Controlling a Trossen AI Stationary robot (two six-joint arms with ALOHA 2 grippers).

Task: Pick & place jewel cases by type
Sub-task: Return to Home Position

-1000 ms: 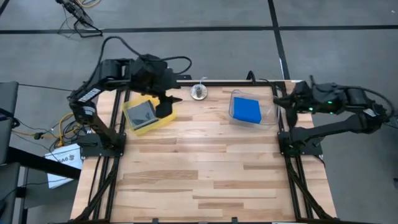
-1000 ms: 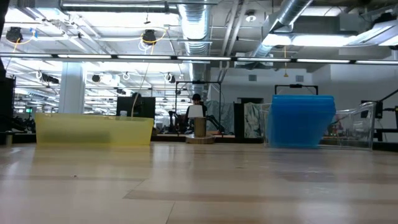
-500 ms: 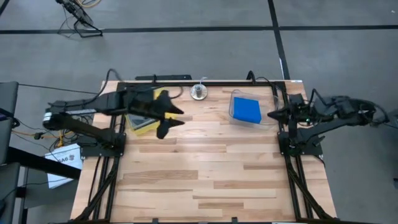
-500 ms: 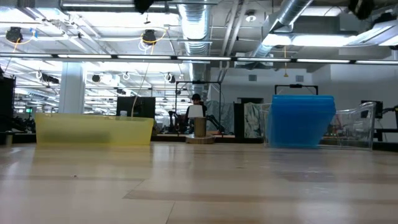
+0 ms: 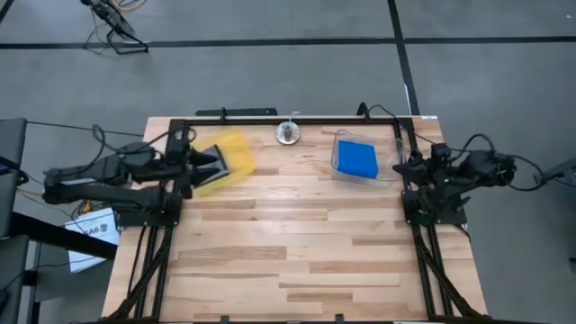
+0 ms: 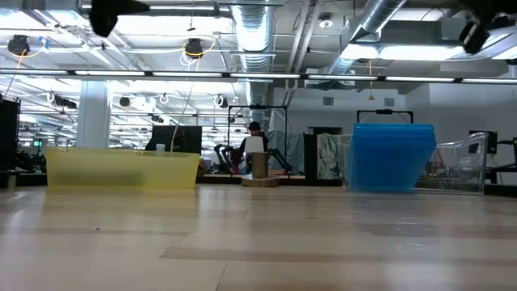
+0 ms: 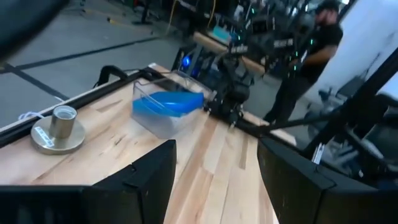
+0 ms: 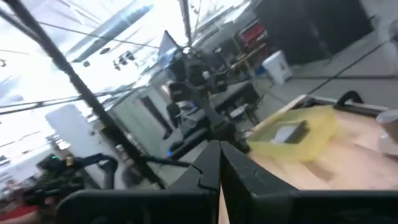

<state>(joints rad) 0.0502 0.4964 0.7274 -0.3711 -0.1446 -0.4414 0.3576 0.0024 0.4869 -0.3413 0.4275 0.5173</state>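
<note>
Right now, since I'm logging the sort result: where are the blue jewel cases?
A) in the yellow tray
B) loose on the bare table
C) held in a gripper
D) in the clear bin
D: in the high view the blue jewel cases lie inside the clear bin, and the low view shows them stacked behind its wall.

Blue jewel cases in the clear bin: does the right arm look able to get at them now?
Probably yes. The clear bin is open on top, the blue jewel cases lie uncovered, and the right pincer, shut, sits beside it with nothing between. It would need to open first.
</note>
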